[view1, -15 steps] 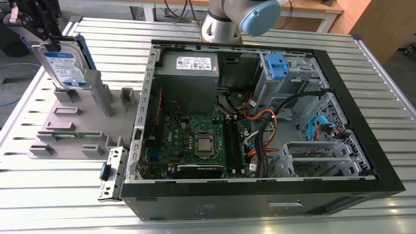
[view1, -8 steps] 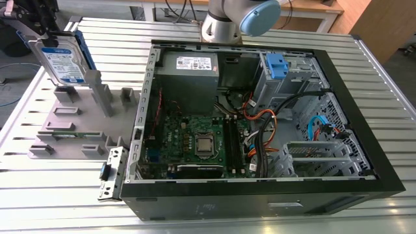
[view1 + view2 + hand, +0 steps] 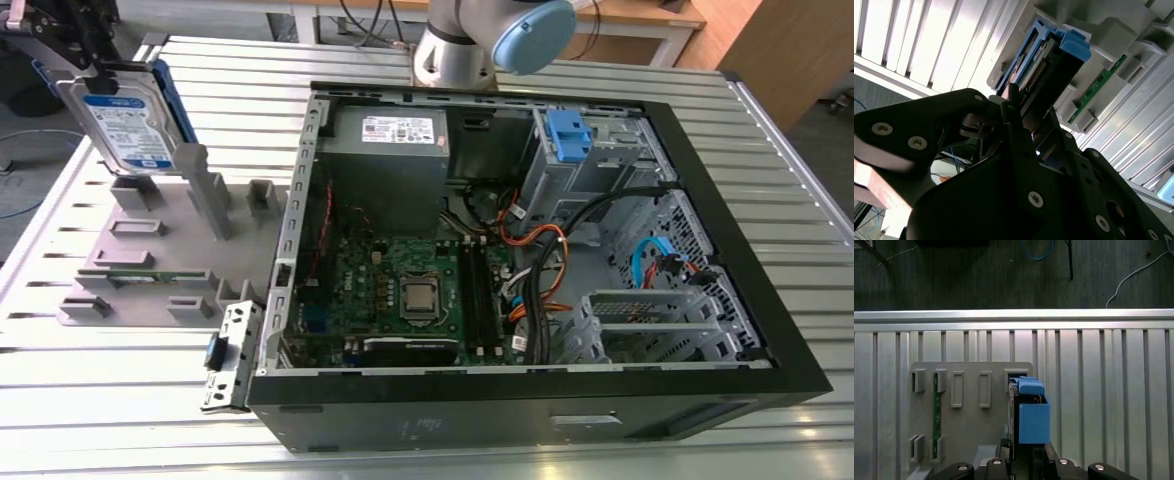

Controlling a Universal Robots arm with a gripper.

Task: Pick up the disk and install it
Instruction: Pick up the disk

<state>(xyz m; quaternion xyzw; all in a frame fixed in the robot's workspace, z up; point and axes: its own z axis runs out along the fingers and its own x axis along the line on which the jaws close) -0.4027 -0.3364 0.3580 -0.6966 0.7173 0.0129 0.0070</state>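
- Pincer closed on the top edge of the disk, carrying it upright near the table's far corner on the exterior view's left.
- The disk's blue-and-white label faces the exterior camera, and a blue rail runs along its edge.
- Below the disk a grey rack with upright posts and slots lies flat on the table, near the edge on the exterior view's left.
- The disk's lower edge looks just clear of the rack, though from this angle it may be touching.
- In the second wrist view the black fingers press on either side of the disk, with the rack beyond it.
- In the first wrist view the disk is seen edge-on over the rack, blue rail uppermost.
- A green circuit strip stands in a rack slot well apart from the disk.
- An open computer case lies mid-table, just beside the rack.
- Inside the case, a grey power box sits along the far wall and a blue bracket near the far corner.
- The arm's base rises at the table's far edge, behind the case.
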